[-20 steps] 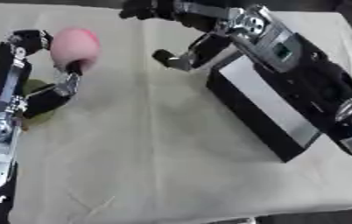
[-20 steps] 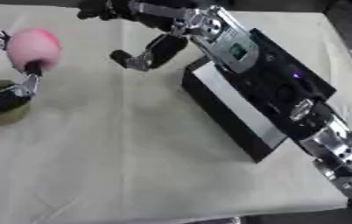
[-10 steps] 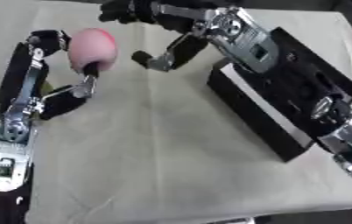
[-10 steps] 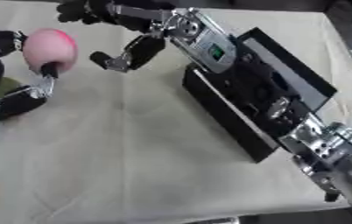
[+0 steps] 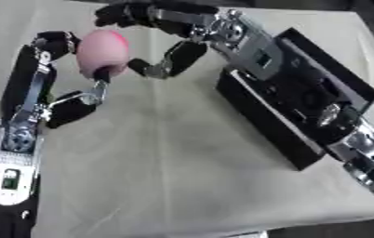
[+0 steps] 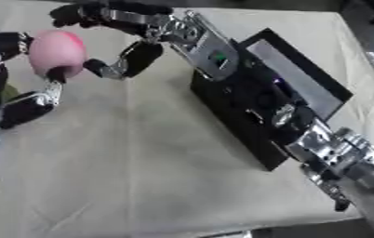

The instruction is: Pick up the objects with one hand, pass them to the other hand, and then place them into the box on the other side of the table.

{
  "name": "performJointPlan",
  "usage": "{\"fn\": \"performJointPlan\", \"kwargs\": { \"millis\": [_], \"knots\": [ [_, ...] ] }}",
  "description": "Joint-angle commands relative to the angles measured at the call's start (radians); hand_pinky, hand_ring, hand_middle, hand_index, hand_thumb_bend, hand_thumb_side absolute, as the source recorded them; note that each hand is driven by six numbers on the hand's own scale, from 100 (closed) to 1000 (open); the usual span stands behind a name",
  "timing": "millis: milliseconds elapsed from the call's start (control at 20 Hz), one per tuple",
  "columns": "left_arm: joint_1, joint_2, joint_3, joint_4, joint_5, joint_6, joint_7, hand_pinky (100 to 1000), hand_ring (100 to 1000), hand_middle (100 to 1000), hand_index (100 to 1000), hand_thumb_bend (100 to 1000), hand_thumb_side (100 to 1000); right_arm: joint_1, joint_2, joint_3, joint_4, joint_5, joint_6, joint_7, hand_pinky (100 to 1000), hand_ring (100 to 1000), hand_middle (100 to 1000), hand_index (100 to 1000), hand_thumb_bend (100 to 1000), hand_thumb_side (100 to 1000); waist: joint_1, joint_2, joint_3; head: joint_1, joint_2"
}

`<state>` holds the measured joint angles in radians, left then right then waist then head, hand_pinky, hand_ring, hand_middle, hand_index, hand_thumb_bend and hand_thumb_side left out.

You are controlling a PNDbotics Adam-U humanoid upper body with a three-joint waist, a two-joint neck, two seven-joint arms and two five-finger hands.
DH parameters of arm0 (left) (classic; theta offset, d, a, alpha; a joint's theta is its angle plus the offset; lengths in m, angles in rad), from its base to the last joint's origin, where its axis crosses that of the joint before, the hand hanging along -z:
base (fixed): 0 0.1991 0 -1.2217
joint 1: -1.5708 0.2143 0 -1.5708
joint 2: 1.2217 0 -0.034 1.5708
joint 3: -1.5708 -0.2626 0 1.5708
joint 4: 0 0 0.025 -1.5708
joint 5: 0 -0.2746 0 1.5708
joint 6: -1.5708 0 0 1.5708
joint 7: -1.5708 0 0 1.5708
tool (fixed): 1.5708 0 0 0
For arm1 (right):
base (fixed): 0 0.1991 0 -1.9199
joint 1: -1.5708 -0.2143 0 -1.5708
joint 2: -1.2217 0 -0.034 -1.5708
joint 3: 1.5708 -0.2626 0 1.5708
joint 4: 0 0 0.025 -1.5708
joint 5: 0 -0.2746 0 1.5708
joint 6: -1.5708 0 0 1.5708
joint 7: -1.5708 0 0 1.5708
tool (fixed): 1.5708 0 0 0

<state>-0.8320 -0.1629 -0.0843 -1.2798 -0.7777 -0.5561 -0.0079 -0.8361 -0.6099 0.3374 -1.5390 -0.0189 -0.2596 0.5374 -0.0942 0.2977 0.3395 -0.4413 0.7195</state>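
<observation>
Closer now, right hand (image 5: 154, 28) reaches left hand's (image 5: 68, 69) pink ball (image 5: 102, 52).

Black arms, silver joints; left forearm (image 5: 11, 172) white-plated; dark fingers (image 5: 162, 65).

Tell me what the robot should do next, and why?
Probably bring the right hand the last bit onto the pink ball and close round it. The left hand holds the ball up, and the right hand is open right beside it.
</observation>
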Motion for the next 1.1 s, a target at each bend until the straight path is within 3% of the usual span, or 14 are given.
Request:
{"fn": "performJointPlan", "kwargs": {
  "millis": [50,900,950,1100],
  "knots": [
    [-0.021,-0.026,-0.012,-0.026,-0.012,-0.012,-0.001,734,497,397,501,100,261,-0.020,-0.007,-0.002,-0.001,0.004,0.003,0.016,1000,1000,917,1000,153,140,0.002,-0.017,0.000,-0.002,0.003],
    [-0.020,-0.031,-0.012,-0.022,-0.023,-0.015,0.005,734,497,397,501,100,261,-0.021,-0.006,-0.003,0.000,-0.001,0.007,0.026,1000,1000,915,1000,152,140,0.002,-0.017,0.000,-0.002,0.003],
    [-0.017,-0.034,-0.009,-0.017,-0.024,-0.012,0.005,733,499,404,531,100,292,-0.017,-0.001,-0.004,0.005,-0.004,0.010,0.022,1000,904,444,675,100,100,0.001,-0.015,-0.003,-0.003,0.006],
    [-0.017,-0.048,-0.004,0.002,-0.025,0.013,0.013,734,501,407,537,100,286,-0.011,0.022,0.005,0.047,-0.043,0.050,-0.006,995,896,445,629,100,100,0.001,-0.014,-0.010,-0.006,0.014]
  ]
}}
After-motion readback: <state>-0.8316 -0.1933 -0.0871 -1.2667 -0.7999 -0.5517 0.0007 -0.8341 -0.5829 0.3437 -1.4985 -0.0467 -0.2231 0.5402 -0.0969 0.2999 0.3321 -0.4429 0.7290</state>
